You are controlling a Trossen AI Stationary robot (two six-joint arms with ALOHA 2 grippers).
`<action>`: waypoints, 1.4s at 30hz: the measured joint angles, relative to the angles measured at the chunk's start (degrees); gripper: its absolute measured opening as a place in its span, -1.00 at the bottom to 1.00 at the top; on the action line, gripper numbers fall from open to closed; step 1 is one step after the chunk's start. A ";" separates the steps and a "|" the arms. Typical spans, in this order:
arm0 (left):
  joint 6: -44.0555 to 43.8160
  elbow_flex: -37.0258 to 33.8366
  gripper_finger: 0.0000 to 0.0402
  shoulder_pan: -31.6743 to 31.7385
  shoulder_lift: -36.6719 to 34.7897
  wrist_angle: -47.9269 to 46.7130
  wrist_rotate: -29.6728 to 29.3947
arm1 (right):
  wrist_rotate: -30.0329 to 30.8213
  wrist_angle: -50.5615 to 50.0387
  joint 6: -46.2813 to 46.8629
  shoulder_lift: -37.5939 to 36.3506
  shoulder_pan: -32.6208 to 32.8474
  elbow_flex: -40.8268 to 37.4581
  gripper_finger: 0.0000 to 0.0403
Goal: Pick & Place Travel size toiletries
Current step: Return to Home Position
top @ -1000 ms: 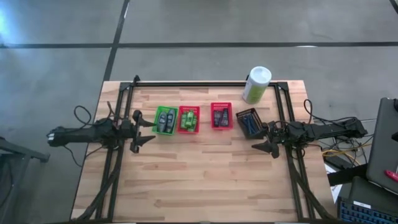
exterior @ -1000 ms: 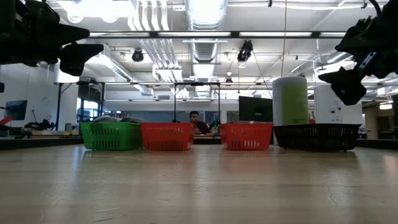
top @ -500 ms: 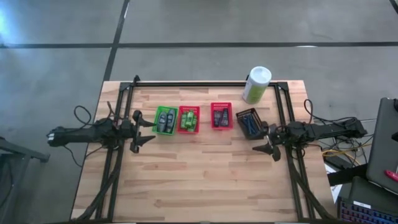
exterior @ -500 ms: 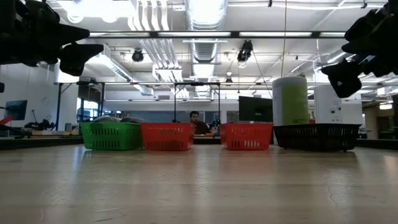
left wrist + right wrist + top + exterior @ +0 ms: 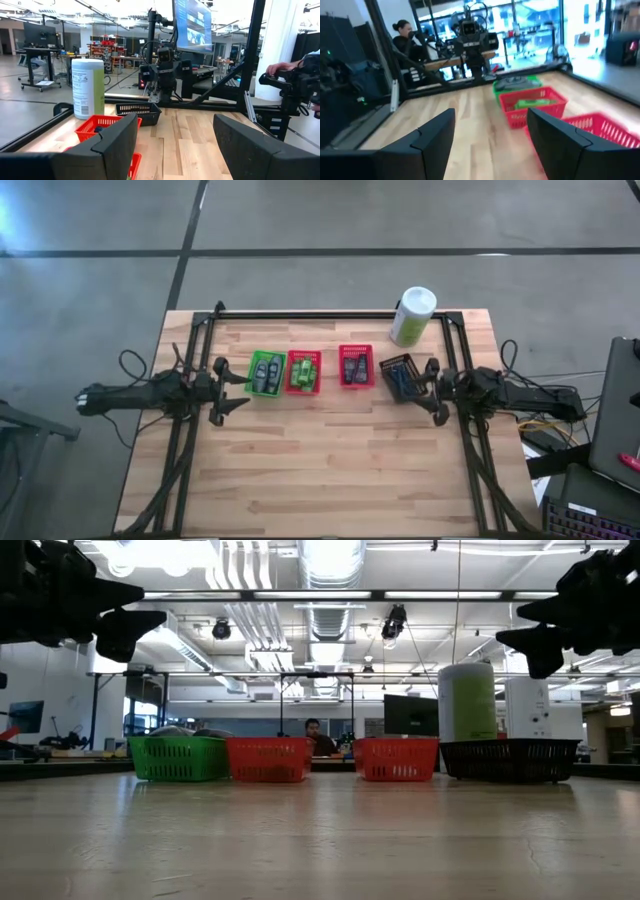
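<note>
The travel size toiletries lie in four small baskets in a row across the table's far half. Grey bottles fill the green basket (image 5: 265, 372). Green tubes (image 5: 304, 370) lie in a red basket (image 5: 304, 387). Dark tubes lie in a second red basket (image 5: 356, 366). Thin dark sticks lie in the dark mesh basket (image 5: 398, 375). My left gripper (image 5: 238, 388) hovers open just left of the green basket, and my right gripper (image 5: 431, 390) hovers open just right of the dark basket. Both point level along the row, above the table, with nothing between their fingers (image 5: 117, 140) (image 5: 432, 137).
A large white-and-green canister (image 5: 412, 316) stands upright at the far right corner, behind the dark basket. A black frame rail (image 5: 330, 314) runs along the table's far edge and down both sides. The near half of the wooden table (image 5: 330, 470) is bare. A person sits beyond the table (image 5: 315, 735).
My right gripper has swung a little toward the table's far edge and rolled about its own axis; its fingers now lie nearly level beside the dark basket. The baskets and their contents have stayed where they were.
</note>
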 joint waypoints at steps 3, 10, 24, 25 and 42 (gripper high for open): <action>0.00 0.02 0.33 0.01 0.00 -0.05 0.00 | -0.08 1.22 -5.16 -0.05 0.00 -0.57 0.25; 0.00 0.02 0.33 0.01 0.00 -0.03 0.00 | -0.30 1.06 -8.81 -0.03 0.00 -0.59 0.37; 0.00 0.04 0.33 -0.01 0.00 -0.04 0.00 | -0.45 1.06 -10.18 -0.03 0.00 -0.59 0.60; 0.00 0.04 0.33 0.00 0.00 -0.04 0.00 | -0.45 1.06 -8.85 -0.02 0.00 -0.59 0.62; 0.02 0.04 0.33 -0.01 0.00 -0.02 0.02 | -0.43 1.08 -3.75 0.78 0.00 -0.59 0.78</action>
